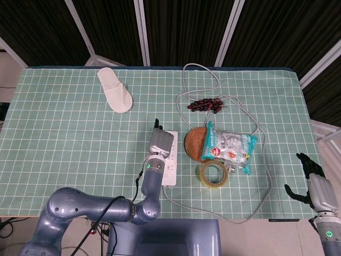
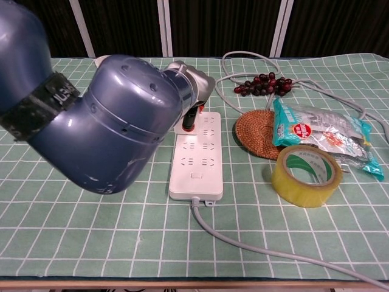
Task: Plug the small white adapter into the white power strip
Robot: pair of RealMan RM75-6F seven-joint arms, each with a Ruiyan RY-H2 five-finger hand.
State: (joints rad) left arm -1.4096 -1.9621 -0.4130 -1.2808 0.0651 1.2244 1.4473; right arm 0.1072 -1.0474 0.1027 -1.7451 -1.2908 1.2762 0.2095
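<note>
The white power strip lies near the table's front edge, its grey cable running off to the right. My left hand is down over the strip's far end, fingers curled with dark red-tipped fingertips touching the strip. The small white adapter sits under those fingers and is still partly visible in the chest view. My right hand hangs off the table's right side with fingers apart, holding nothing.
Just right of the strip are a woven coaster, a snack bag and a roll of yellow tape. Dark grapes and looped cable lie behind them. A white slipper rests at the far left.
</note>
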